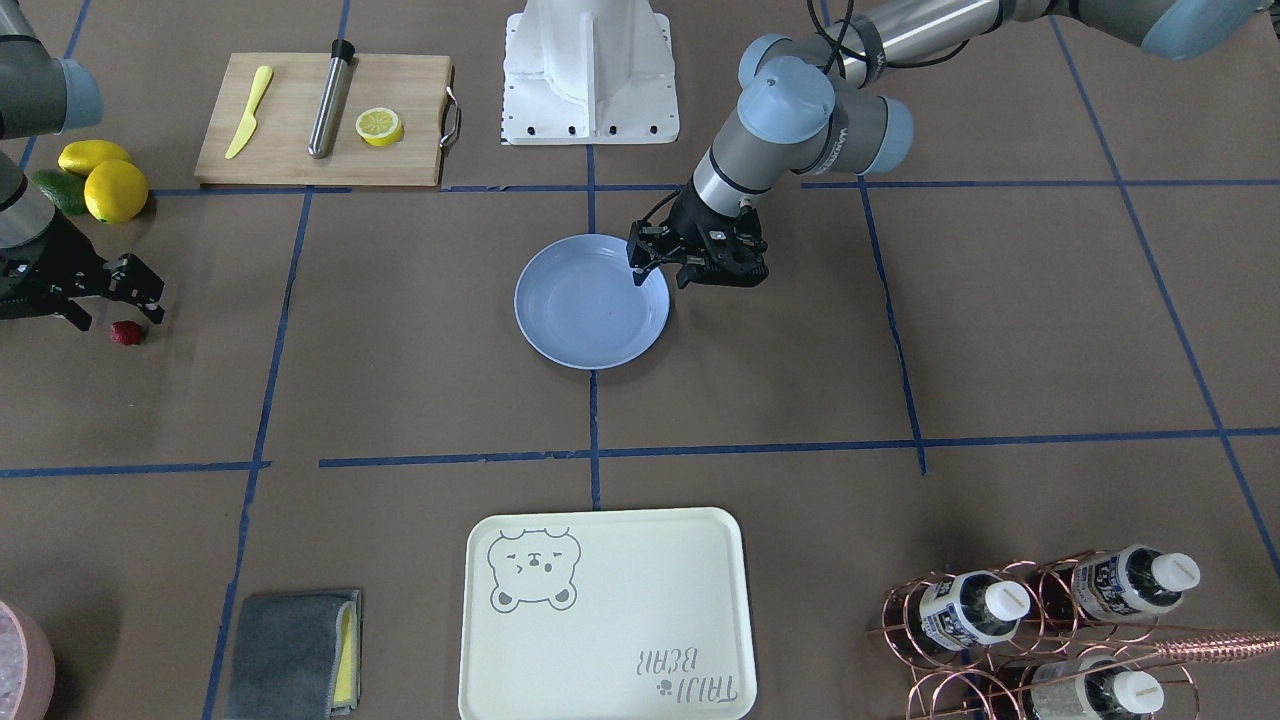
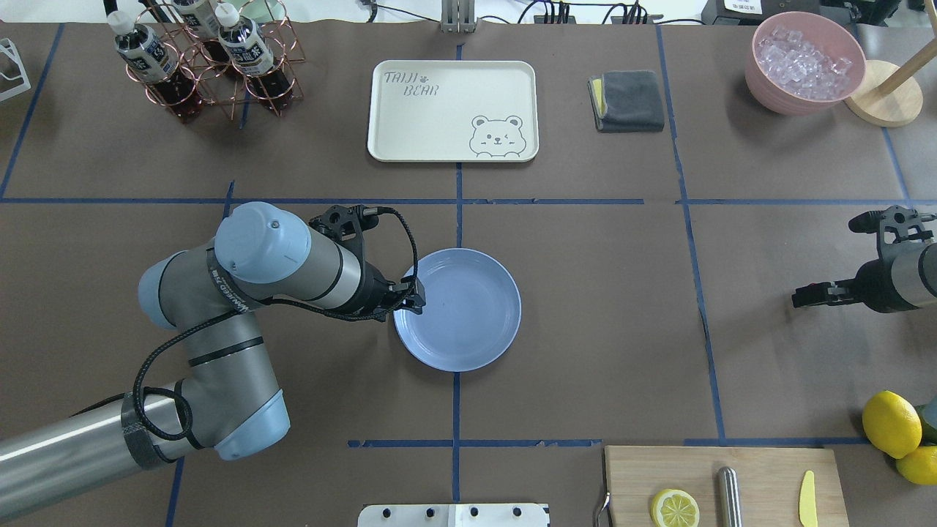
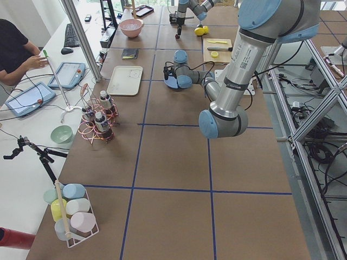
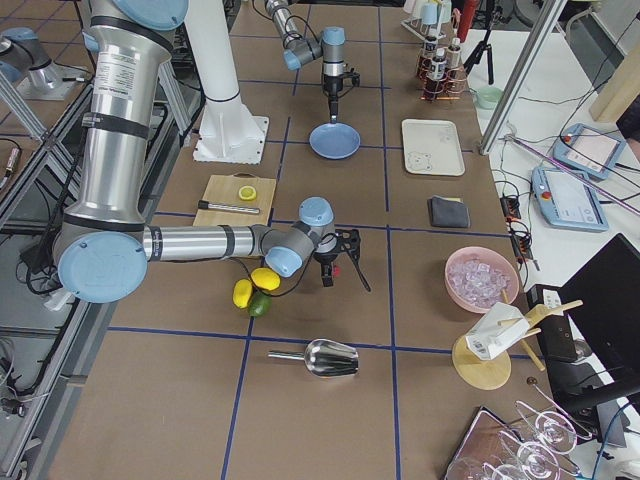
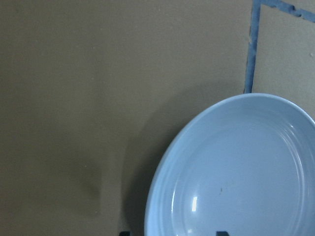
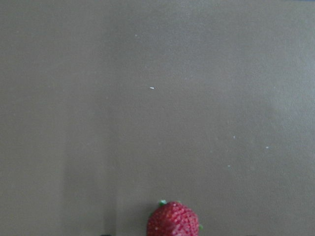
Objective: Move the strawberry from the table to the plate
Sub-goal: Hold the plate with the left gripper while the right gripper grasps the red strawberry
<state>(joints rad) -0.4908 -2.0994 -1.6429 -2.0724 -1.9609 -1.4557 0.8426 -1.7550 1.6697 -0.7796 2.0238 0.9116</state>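
- Strawberry [image 1: 126, 332] lying loose on the bench [image 1: 400, 390], well apart from the plate [image 1: 590, 362], off toward the robot's right; not yet lifted, so judged the very start of the pick.
- Right tool [image 1: 115, 310] released, fingers spread, hanging just above the strawberry and as far from the plate as the fruit. Spread presumably to come down astride the berry before closing. Seen from its wrist camera, berry centred at the lower edge, so roughly lined up.
- Left tool [image 1: 660, 278] also released, gripping nothing, poised at the plate's rim on the robot's left, the rim running between its fingertips in the wrist view. Perhaps there to steady the plate, perhaps only parked; cannot be settled from these views.
- Nothing on the plate as yet; kept in the middle of the bench, probably for a short, unobstructed carry.
- Counted for the task: one strawberry, one plate, two tools.
- Counted besides:
  - two whole lemons [image 1: 115, 190] and one avocado [image 1: 55, 190], farther from the plate than the strawberry
  - one cutting board [image 1: 290, 160] on the plate's robot side, bearing one lemon half [image 1: 380, 126], one yellow knife [image 1: 248, 112] and one metal rod [image 1: 330, 100]
  - one bear-print tray [image 1: 620, 620] on the plate's opposite side
  - one grey cloth [image 1: 285, 650]
  - three bottles [image 1: 970, 607]
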